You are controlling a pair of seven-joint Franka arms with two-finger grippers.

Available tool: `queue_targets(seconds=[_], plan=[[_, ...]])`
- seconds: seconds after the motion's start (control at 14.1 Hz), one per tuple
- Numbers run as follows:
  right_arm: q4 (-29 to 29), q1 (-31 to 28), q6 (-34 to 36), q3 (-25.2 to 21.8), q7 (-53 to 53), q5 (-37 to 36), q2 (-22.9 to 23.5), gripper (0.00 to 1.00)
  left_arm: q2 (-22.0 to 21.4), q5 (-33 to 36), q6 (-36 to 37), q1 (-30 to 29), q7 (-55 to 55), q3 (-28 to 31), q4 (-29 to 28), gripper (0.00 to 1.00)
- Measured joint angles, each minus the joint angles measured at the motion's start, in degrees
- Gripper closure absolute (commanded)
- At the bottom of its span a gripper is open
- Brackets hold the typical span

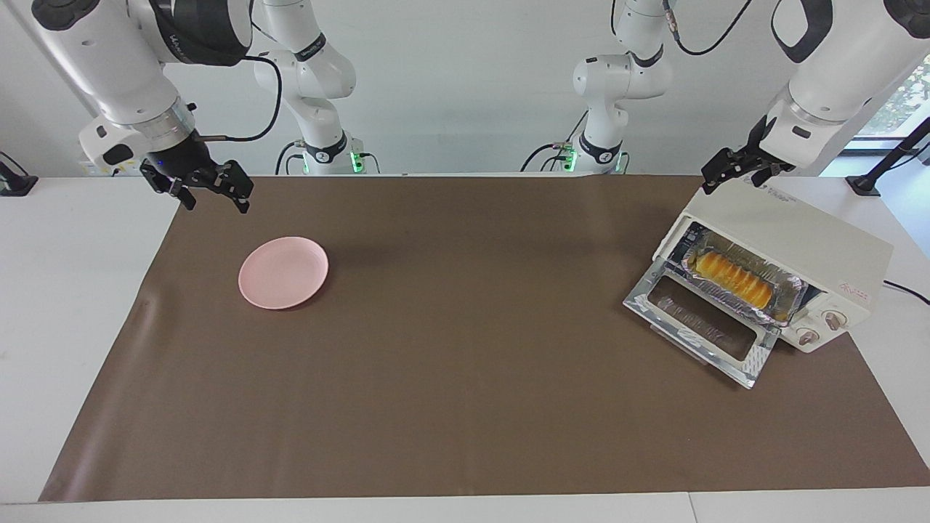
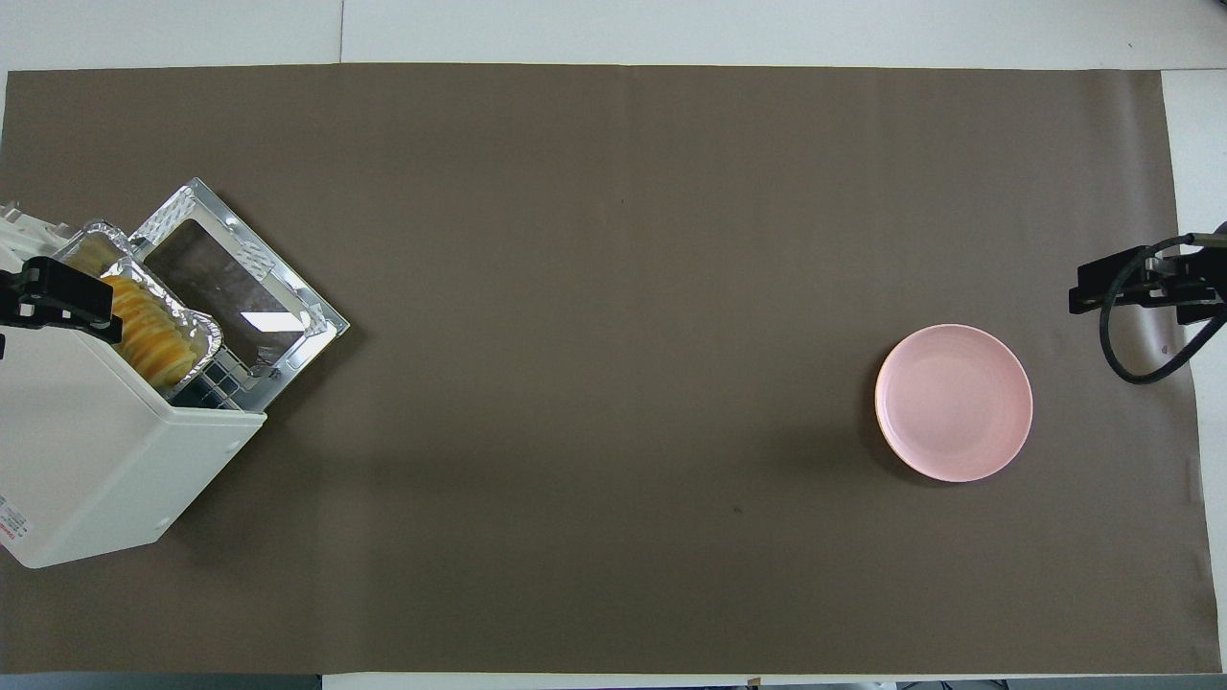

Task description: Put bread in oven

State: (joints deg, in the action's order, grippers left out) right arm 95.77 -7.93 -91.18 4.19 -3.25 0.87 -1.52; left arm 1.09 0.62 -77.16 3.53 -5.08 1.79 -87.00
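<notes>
Brown paper covered most of the white table [image 1: 87, 290], and a plain pale wall stood at the robots' end. At the left arm's end of the paper sat the cream-white toaster oven [image 1: 799, 247], turned at a slant, its chrome-framed glass door [image 1: 701, 327] dropped flat open onto the paper. A crinkled foil tray [image 1: 788, 294] lay in the oven's mouth, partly jutting out over the door hinge, and the golden ridged bread [image 1: 734, 280] rested lengthwise in that tray. In the overhead view the bread [image 2: 149, 331] showed just past the edge of the oven's roof [image 2: 86, 450], with the tray's rim [image 2: 201, 331] beside it.

The left gripper [image 1: 737, 168] hung in the air over the front edge of the oven's roof, its fingers spread apart and holding nothing. From above, the same gripper [image 2: 57, 302] overlapped the roof edge and one end of the tray.

The right gripper [image 1: 207, 190] hung over the paper's edge at the right arm's end, jaws wide and empty, its arm waiting. A round pink plate [image 1: 283, 272] lay on the paper near it, well apart from the oven.
</notes>
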Motion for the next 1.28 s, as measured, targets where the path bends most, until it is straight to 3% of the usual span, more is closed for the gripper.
queue_targets(seconds=[0.28, 1.28], plan=[[0.0, 0.0, 0.0, 0.0, 0.0, 0.0, 0.0, 0.0, -2.44, 0.0, -3.31, -0.08, 1.93, -0.07, -4.71, 0.0], [0.0, 0.0, 0.0, 0.0, 0.0, 0.0, 0.0, 0.0, -2.03, 0.04, -5.72, 0.72, 3.59, -1.04, -4.99, 0.0]])
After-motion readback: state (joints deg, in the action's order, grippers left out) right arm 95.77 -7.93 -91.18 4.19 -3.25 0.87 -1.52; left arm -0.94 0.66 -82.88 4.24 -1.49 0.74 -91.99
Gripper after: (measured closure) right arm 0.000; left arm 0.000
